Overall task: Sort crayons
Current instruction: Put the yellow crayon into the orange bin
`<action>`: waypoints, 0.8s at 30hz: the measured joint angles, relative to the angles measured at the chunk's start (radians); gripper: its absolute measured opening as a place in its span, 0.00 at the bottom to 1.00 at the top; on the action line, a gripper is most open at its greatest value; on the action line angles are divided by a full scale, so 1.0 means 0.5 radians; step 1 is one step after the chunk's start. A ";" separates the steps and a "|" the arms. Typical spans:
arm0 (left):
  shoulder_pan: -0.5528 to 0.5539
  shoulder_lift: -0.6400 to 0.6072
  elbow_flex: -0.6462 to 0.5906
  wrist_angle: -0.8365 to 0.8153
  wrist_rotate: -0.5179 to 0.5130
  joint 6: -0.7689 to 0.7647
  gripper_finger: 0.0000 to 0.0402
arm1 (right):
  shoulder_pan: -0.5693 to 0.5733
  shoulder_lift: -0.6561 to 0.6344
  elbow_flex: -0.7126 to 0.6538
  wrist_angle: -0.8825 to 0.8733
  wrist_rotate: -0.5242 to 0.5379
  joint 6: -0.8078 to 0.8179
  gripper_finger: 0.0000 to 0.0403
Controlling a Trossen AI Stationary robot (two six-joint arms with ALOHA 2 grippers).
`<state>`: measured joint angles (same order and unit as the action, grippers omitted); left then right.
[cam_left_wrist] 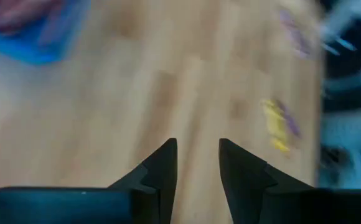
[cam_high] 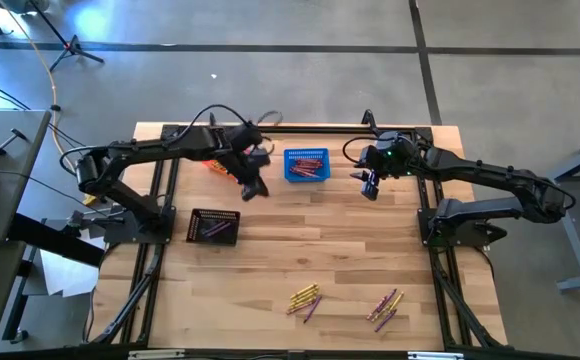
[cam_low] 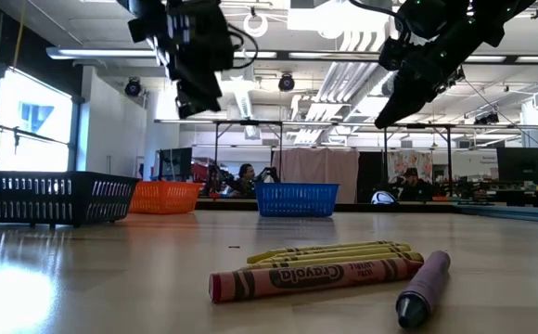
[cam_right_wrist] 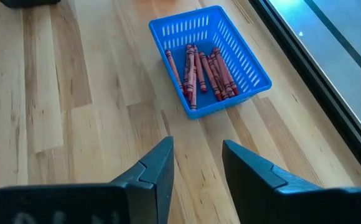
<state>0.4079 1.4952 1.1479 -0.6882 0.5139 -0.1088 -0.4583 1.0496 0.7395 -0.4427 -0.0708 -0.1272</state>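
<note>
**A:** Both arms are up off the pale wooden table [cam_high: 350, 260] at the far end. The left gripper [cam_high: 251, 188] hangs between the orange mesh basket [cam_low: 164, 197] and the blue plastic mesh basket [cam_high: 307, 166], and its wrist view shows the two dark fingers parted with a narrow gap and nothing between them.

**B:** So it's empty. And the right gripper [cam_high: 370, 188]?

**A:** Just on the other side of the blue basket, also raised, fingers apart, nothing held. Its own camera looks down at a slant on the red crayons [cam_right_wrist: 200, 73] lying in that basket (a tidy bundle, all one colour as far as I can tell).

**B:** What's left to sort?

**A:** Two loose heaps at the near edge, well apart from the baskets: a yellow and purple crayon cluster [cam_high: 305, 298] and a second mixed cluster [cam_high: 384, 308] to its right. From table level a red crayon [cam_low: 315, 276] lies in front of several yellow ones, with a purple crayon [cam_low: 424, 289] just beside. The black mesh basket [cam_high: 214, 226] holds some purplish sticks.

**B:** The step, then?

**A:** I'd judge it's between picks. Next, one arm needs to travel down to the near heaps, line its fingers across a single crayon and close on just that one; they lie touching, so taking two is the risk.
</note>
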 joint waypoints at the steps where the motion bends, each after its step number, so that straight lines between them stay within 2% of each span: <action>1: -0.040 -0.001 0.003 0.004 0.047 0.042 0.25 | 0.000 0.000 0.000 0.000 0.000 0.000 0.31; 7: -0.324 -0.001 -0.013 -0.035 0.058 0.238 0.23 | 0.000 0.000 0.000 -0.002 0.000 -0.002 0.31; 10: -0.471 0.000 -0.013 -0.024 -0.014 0.314 0.24 | 0.000 0.000 0.000 -0.003 0.000 -0.004 0.31; 18: -0.813 0.002 -0.013 0.093 -0.614 0.323 0.23 | 0.000 0.000 0.000 -0.058 0.001 0.078 0.31; 22: -0.947 0.010 -0.013 0.284 -1.060 0.062 0.23 | 0.000 0.000 0.000 -0.141 0.000 0.267 0.31; 24: -0.993 0.040 -0.012 0.389 -1.202 -0.135 0.23 | 0.000 0.000 0.000 -0.216 0.000 0.338 0.31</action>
<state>-0.0884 1.5154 1.1419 -0.4937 -0.0869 -0.1762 -0.4583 1.0496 0.7395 -0.5508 -0.0708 0.0420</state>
